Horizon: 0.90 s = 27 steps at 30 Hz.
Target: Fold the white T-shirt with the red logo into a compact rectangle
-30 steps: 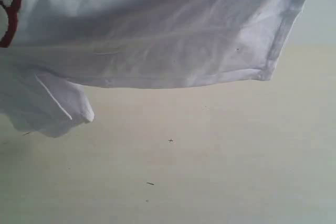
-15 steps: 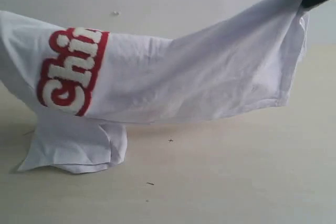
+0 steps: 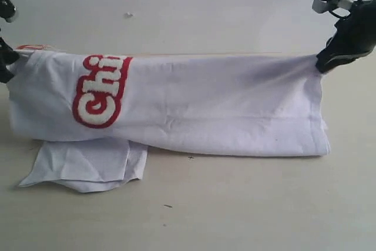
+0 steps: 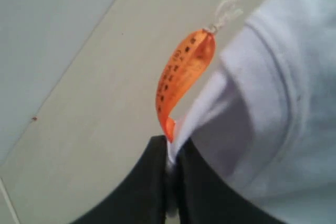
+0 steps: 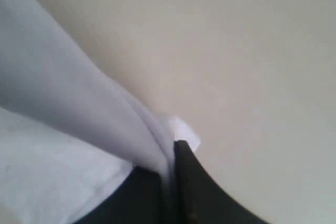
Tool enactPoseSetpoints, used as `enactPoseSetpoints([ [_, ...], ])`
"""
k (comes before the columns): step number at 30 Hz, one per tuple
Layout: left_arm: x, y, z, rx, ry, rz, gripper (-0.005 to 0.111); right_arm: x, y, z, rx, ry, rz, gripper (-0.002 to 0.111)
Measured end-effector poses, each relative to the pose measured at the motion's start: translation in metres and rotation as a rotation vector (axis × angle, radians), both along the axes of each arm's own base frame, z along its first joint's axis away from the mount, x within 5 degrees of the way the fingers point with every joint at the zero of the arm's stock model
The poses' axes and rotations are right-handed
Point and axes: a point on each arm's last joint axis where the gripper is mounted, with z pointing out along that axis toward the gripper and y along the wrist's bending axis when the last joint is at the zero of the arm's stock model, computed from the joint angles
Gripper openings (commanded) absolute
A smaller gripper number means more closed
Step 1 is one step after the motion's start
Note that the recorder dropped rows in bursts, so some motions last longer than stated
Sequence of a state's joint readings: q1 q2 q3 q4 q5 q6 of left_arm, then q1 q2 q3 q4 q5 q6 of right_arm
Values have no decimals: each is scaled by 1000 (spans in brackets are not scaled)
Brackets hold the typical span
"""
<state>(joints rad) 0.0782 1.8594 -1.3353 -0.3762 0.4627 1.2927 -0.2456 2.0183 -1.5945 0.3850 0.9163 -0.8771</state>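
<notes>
the pale beige table (image 3: 247,204) carried the white t-shirt (image 3: 223,110) along its lower edge, one sleeve (image 3: 88,166) flat, tiny dark specks (image 3: 168,206) nearby.

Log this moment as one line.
white T-shirt: stretched taut, lower edge on table | left fingers: shut on shirt by orange tag | right fingers: shut on shirt edge

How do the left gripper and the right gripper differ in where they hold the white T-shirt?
The left gripper pinches the neck end, beside the orange tag; the right gripper pinches a plain edge at the opposite end. The red logo lies near the left gripper, far from the right gripper. Both are shut on the white T-shirt, stretching it between them.
</notes>
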Motion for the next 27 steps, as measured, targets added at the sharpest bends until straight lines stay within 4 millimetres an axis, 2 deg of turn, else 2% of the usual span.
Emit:
enactPoseSetpoints([
  [4, 19, 2, -18, 50, -70, 3, 0, 26, -7, -4, -29, -131, -59, 0],
  [6, 32, 0, -30, 79, -99, -12, 0, 39, -8, -15, -29, -151, -71, 0],
  [7, 41, -1, -40, 86, -110, -11, 3, 46, -11, -27, -32, -144, -73, 0],
  [9, 55, -6, -57, 93, -127, -9, 17, 58, -15, -47, -52, -137, -74, 0],
  [11, 64, -11, -64, 102, -145, -12, 30, 64, -17, -53, -65, -150, -78, 3],
  [13, 71, -13, -73, 110, -162, -8, 38, 69, -20, -55, -83, -178, -85, 6],
  [17, 82, -17, -85, 120, -183, -5, 39, 76, -24, -49, -114, -252, -108, 9],
  [19, 85, -17, -92, 121, -179, -6, 44, 78, -25, -46, -125, -277, -115, 10],
  [21, 87, -17, -102, 123, -168, -4, 57, 80, -26, -52, -129, -279, -121, 10],
  [26, 89, -16, -112, 121, -173, 17, 105, 82, -27, -78, -126, -237, -120, 10],
  [27, 89, -16, -113, 122, -174, 18, 105, 82, -27, -80, -126, -234, -120, 10],
])
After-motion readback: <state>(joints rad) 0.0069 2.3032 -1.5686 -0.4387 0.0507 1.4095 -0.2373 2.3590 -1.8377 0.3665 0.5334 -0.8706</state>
